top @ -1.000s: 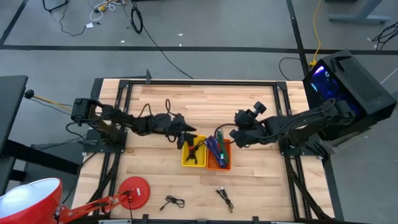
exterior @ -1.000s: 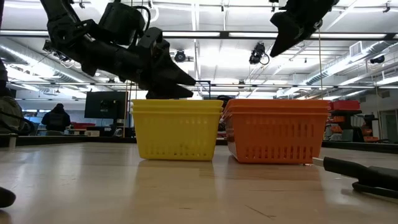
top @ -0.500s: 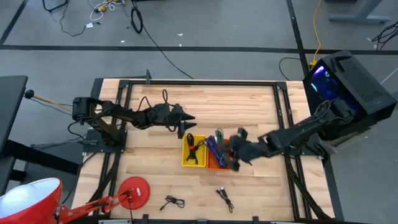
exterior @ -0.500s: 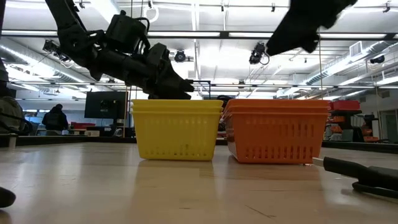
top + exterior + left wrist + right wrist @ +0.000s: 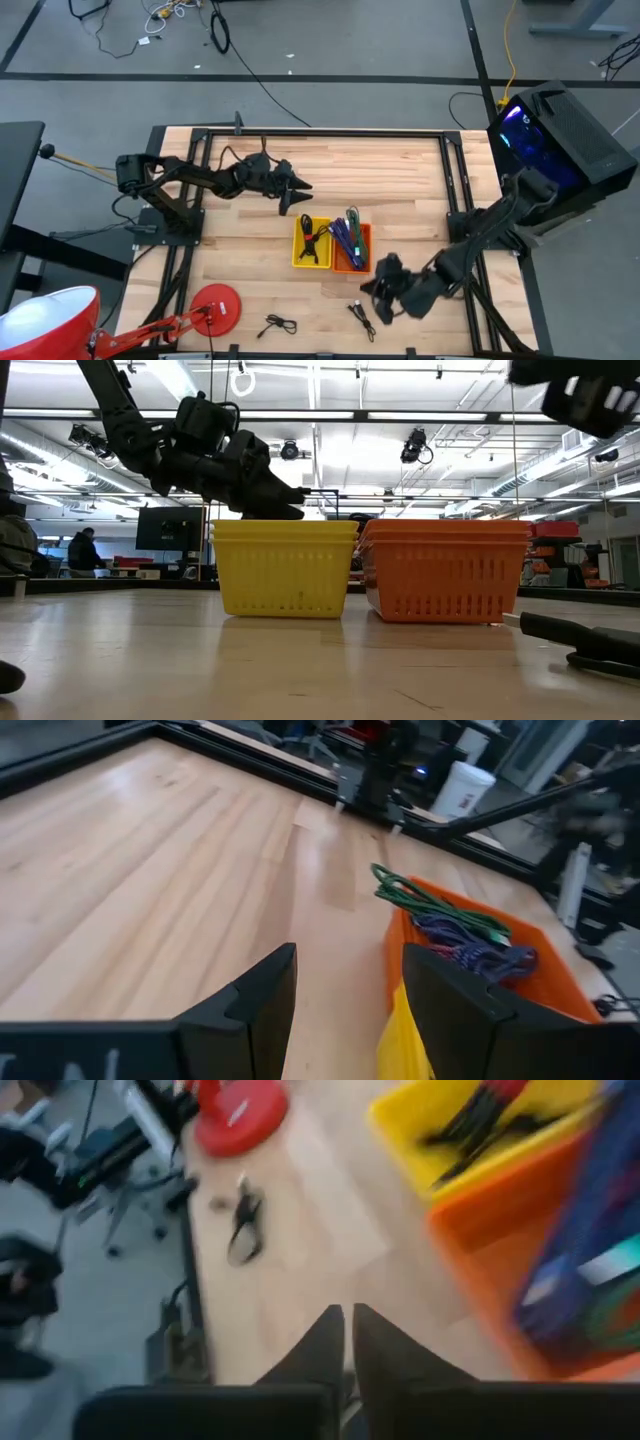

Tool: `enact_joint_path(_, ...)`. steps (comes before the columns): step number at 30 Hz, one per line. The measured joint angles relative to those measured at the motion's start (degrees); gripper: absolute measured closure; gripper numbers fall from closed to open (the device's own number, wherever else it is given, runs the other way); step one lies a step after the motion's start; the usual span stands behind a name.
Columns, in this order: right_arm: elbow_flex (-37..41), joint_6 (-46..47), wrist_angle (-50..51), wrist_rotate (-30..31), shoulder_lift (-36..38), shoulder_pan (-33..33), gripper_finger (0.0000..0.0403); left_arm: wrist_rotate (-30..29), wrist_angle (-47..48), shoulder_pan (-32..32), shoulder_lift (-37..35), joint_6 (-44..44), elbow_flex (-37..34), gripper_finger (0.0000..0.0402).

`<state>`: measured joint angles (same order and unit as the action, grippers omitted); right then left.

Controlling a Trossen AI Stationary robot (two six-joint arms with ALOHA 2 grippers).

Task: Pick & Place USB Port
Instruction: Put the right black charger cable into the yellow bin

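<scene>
Right hand (image 5: 378, 296), fingers together, hovers near orange bin (image 5: 361, 264) of coloured cables; yellow bin (image 5: 298, 260) holds black cables.

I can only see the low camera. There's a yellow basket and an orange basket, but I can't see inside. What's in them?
Observer: The yellow basket holds black cables. The orange basket holds purple and green cables.
Operator: Where's the right gripper?
Observer: The right gripper is on your side of the orange basket. It is shut and empty, close to a loose black cable lying on the table.
Operator: Is the left gripper open?
Observer: Yes, the left gripper is open with nothing in it, over bare wood behind the yellow basket.
</scene>
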<state>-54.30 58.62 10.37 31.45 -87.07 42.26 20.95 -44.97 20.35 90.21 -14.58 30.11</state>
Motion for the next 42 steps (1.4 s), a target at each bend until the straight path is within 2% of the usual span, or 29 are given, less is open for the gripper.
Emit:
enact_joint_path(3,-2.83,1.28,-2.33,-3.99,-4.92,0.96,0.0395,2.39,-0.04,0.46,0.0,-0.05,0.0,0.0214)
enact_joint_path(6,-6.16,3.36,-3.28,-5.63,-8.96,1.61,0.0399,3.72,0.02,0.43,0.0,-0.01,0.0,0.0214)
enact_joint_path(10,-8.02,10.52,-3.15,-8.11,-12.94,2.28,0.0384,5.26,0.38,0.42,0.0,0.0,0.0,0.0214)
enact_joint_path(16,-8.0,19.5,-1.65,-16.13,-17.59,3.13,0.0363,5.4,1.15,0.42,0.02,0.21,0.0,0.0214)
enact_joint_path(22,-8.0,22.48,-1.6,-16.52,-18.89,3.35,0.0333,6.03,1.48,0.31,0.02,0.21,0.0,0.0214)
enact_joint_path(28,-8.05,26.17,0.36,-20.95,-20.46,3.34,0.0309,6.34,2.14,0.31,0.02,0.03,0.0,0.0214)
enact_joint_path(42,-8.22,28.53,0.22,-23.42,-23.3,3.21,0.0298,6.34,2.17,0.31,0.02,0.27,0.0,0.0214)
